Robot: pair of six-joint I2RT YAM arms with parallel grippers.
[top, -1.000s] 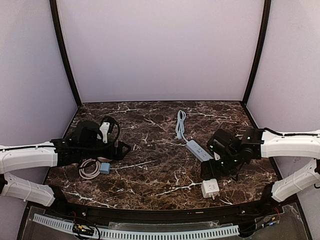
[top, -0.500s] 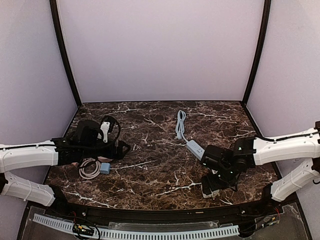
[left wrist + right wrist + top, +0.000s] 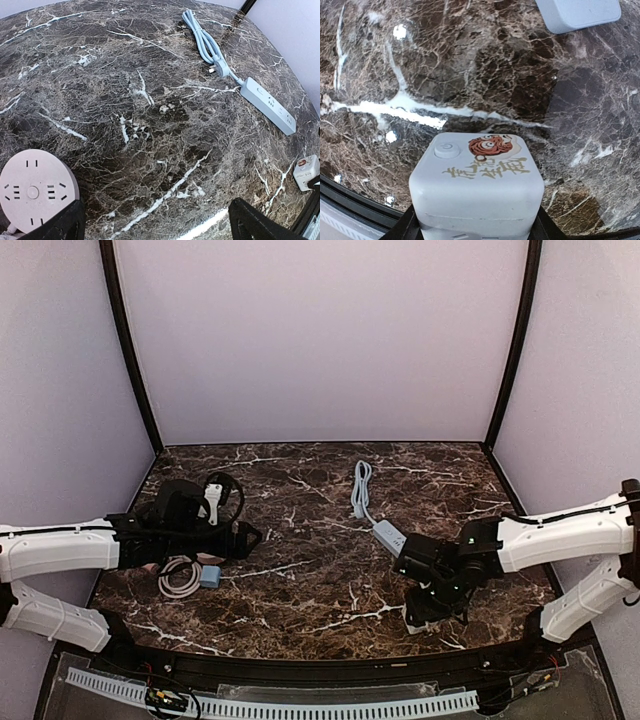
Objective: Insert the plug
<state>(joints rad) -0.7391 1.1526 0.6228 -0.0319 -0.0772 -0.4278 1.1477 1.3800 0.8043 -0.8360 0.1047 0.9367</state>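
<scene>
- Top: the right fingers [image 3: 432, 602] hang low over one cube plug [image 3: 413, 620] at the counter's [image 3: 300, 490] near right. One power strip [image 3: 385, 533] lies just beyond.
- Left wrist: the left fingers [image 3: 255, 222] are spread wide and empty, with one round socket [image 3: 35, 190] nearby.
- Right wrist: the fingers flank the plug, and they are clamped on it. Best to keep squeezing its flat sides squarely while lifting.

The cube plug [image 3: 477, 195] is a white, round-cornered block with a small power button and a tiger sticker with gold characters on one side face. It sits on the marble counter [image 3: 470, 75] near the front edge, with the right end effector [image 3: 477, 222] closed against its two sides. The pale blue power strip [image 3: 267, 105] lies flat just beyond it, sockets up and angled across the counter, its bundled cable [image 3: 202, 42] trailing toward the back.
</scene>
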